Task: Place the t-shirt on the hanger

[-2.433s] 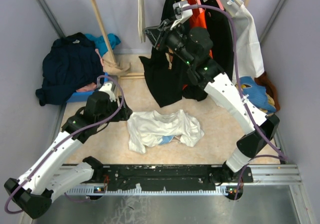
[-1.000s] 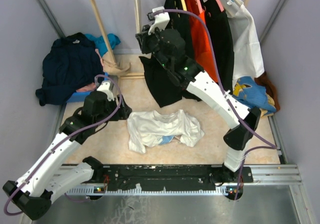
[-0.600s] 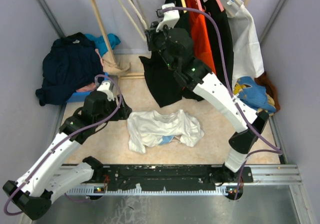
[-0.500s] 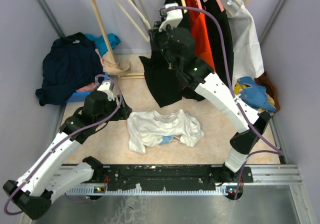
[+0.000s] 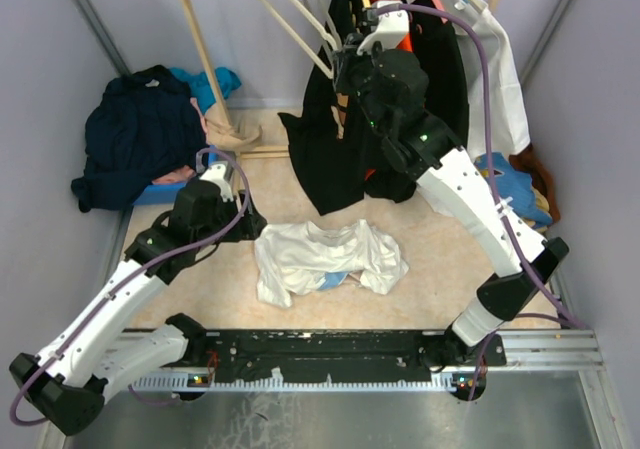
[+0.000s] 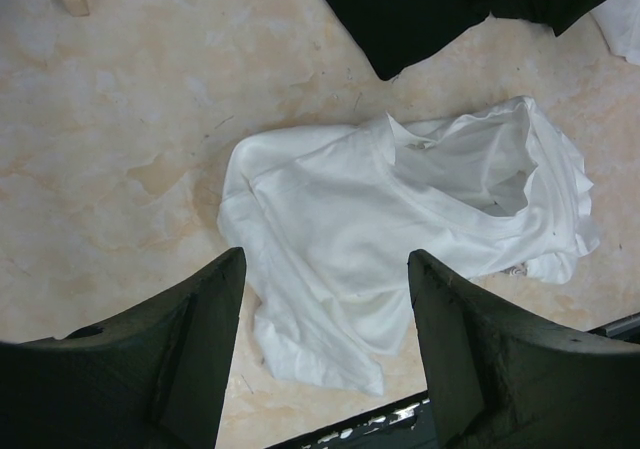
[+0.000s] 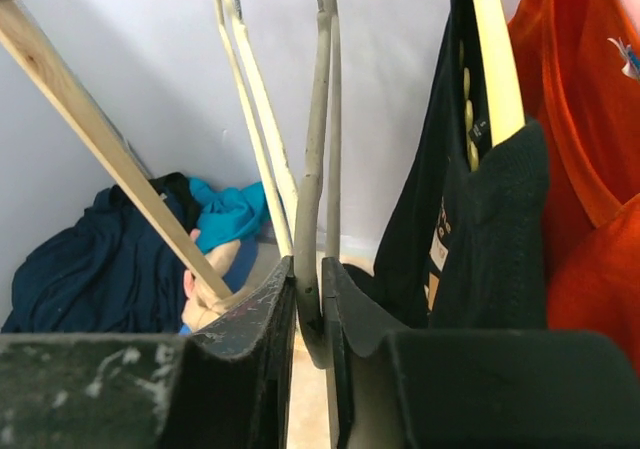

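R gripper (image 7: 308, 304) up at the rack (image 7: 100, 139), clenched on grey arm of hanger (image 7: 318, 119). Cream hanger (image 7: 255, 109) just left of it, black garment (image 7: 480, 239) crowding the right. L gripper (image 6: 325, 264) spread wide over t-shirt (image 6: 400, 219), crumpled mid-worktop (image 6: 120, 119), nr near edge.

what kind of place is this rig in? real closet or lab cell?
Probably a lab cell dressed as a closet: bare grey walls close on both sides, a wooden clothes rack with hung garments, and the t-shirt and a navy clothing pile lying below.
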Robot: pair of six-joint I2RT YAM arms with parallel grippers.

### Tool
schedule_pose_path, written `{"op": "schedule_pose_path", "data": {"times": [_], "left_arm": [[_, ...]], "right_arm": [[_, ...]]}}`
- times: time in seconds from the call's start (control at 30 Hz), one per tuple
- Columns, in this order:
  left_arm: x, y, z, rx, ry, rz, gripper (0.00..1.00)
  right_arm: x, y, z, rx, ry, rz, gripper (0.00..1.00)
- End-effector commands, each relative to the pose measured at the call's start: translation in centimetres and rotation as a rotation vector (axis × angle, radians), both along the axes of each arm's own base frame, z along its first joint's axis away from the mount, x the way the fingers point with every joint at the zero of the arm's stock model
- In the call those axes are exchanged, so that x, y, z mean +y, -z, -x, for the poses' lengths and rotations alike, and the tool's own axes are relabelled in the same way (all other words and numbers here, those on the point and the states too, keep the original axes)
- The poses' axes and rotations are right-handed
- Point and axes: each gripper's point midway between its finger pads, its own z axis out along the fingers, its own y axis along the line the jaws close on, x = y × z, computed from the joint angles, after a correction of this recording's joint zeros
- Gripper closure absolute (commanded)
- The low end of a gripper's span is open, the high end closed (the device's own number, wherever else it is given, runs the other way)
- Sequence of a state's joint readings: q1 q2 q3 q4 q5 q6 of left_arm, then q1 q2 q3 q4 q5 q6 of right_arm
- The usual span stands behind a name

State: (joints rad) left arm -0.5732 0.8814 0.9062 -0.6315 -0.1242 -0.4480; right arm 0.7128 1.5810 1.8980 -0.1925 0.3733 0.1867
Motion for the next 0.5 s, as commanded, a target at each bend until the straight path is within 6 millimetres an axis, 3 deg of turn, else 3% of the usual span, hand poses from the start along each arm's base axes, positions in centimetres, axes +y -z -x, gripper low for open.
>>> {"op": "schedule_pose_path", "data": {"times": [0.0, 0.13, 0.47], "left_arm": [[-0.53, -1.43, -0.37, -0.027, 0.015, 0.026, 0.28], [-0.54, -1.27, -0.39, -0.024, 0.015, 0.025, 0.28], [-0.52, -0.97, -0.32, -0.018, 0.015, 0.023, 0.28]], "right_arm": [[-2.23, -3.73, 1.06, -0.083, 0.027, -0.076, 0.79], [-2.58, -3.55, 1.1, -0.085, 0.026, -0.075, 0.6], [-3.15, -4.16, 1.55, -0.111, 0.009, -0.089, 0.55]]}}
